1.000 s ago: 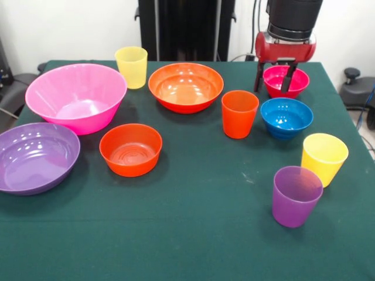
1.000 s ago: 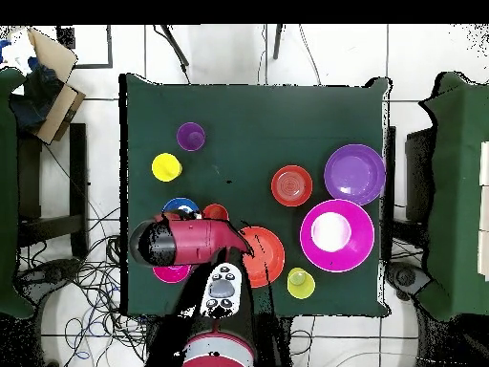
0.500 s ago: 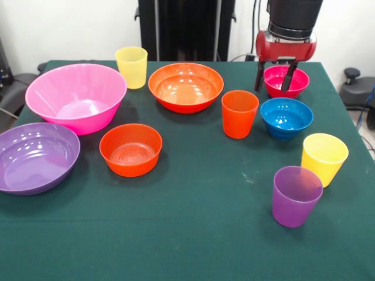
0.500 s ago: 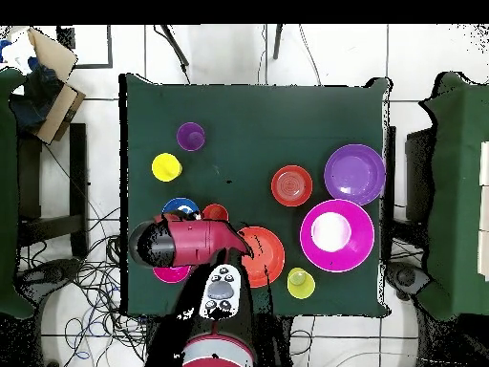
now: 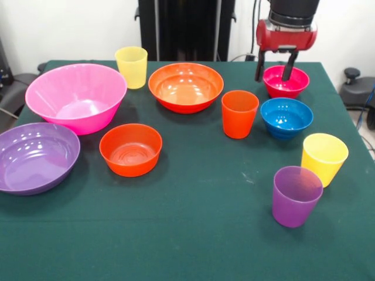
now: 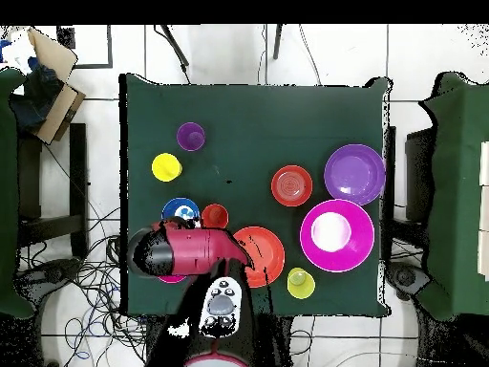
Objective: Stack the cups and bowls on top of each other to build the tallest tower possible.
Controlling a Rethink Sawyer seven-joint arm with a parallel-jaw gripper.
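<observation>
One small glossy magenta plastic bowl (image 5: 286, 81), your table's 1 o'clock: gripper (image 5: 274, 67) lifted clear, spread wide, empty; stacking unstarted.

Pincer (image 5: 275, 65) risen (fingers spread), above magenta bowl (image 5: 285, 82)

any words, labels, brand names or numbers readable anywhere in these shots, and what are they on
None can be read.
The plastic cups and bowls, such as the small magenta plastic bowl and the purple plastic tumbler, are plain, with no print showing.
The dark green tablecloth carries no marking.
The red and black robot arm shows no legible lettering in either view; the light panel with small buttons on it is too small to read.
</observation>
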